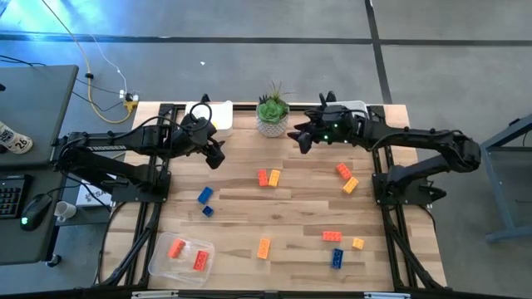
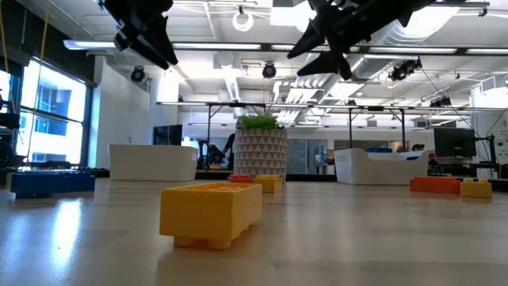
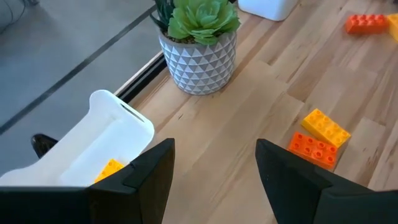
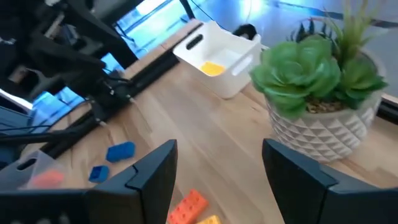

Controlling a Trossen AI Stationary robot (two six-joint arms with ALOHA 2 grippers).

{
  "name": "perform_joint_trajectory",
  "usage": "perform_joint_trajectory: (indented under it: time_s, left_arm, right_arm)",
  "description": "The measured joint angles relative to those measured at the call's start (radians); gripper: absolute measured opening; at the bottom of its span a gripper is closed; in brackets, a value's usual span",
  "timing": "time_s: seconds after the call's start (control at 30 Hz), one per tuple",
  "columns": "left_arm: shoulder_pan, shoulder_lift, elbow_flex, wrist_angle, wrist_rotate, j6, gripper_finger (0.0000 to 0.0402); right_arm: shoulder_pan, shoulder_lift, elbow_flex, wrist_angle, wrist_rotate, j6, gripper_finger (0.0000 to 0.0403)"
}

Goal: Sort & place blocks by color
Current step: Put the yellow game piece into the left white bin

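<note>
- Hovering above the desk's far edge, the left gripper [image 1: 214,155] and the right gripper [image 1: 301,138] both stand part open and carry nothing, one on either side of the potted plant [image 1: 272,115].
- The blocks lie scattered on the desk: a red-orange and yellow-orange pair [image 1: 268,177] near the middle, two blue blocks [image 1: 204,200] toward the left edge, and more toward the right edge and the near edge.
- One yellow-orange block [image 4: 212,68] sits in the white tray [image 1: 214,115] at the far-left corner; two red-orange blocks [image 1: 188,252] sit in the clear tray [image 1: 178,257] at the near-left corner.
- Likely risk: the middle pair lies touching, so fingers closing on one could nudge or drag the other.
- Likely risk: the right gripper hangs close to the plant, and a careless swing toward the white tray could tip the pot.
- Likely risk: both arms reaching for the middle could meet.
- Open wood lies between the middle pair and the near edge, giving free room; the far edge is crowded by trays, plant and both wrists.
</note>
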Motion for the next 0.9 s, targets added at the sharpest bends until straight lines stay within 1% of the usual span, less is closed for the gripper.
perform_joint_trajectory:
  time_s: [0.2,0.3,0.37,0.5,0.63,0.8,0.9]
  left_arm:
    - [0.000,0.000,0.000,0.000,0.000,0.010,0.0211]
    - [0.000,0.000,0.000,0.000,0.029,0.010,0.0211]
    - [0.000,0.000,0.000,0.000,0.057,-0.009,0.0211]
    - [-0.001,0.000,0.000,0.000,0.098,-0.094,0.0211]
    - [-0.001,0.000,0.000,0.000,0.099,-0.174,0.0211]
    - [0.000,0.000,0.000,-0.001,0.106,-0.267,0.0211]
    - [0.000,0.000,0.000,-0.013,0.143,-0.319,0.0211]
  right_arm:
    - [0.057,0.000,0.000,0.139,0.007,-0.088,0.0222]
    - [0.082,0.000,0.000,0.205,0.033,-0.149,0.0222]
    - [0.096,0.000,0.000,0.229,0.045,-0.186,0.0222]
    - [0.103,0.000,0.007,0.254,0.048,-0.258,0.0222]
    - [0.103,0.015,0.102,0.152,0.022,-0.345,0.0222]
    - [0.103,0.076,0.265,-0.130,-0.024,-0.533,0.0222]
    - [0.103,0.122,0.337,-0.301,-0.044,-0.679,0.0222]
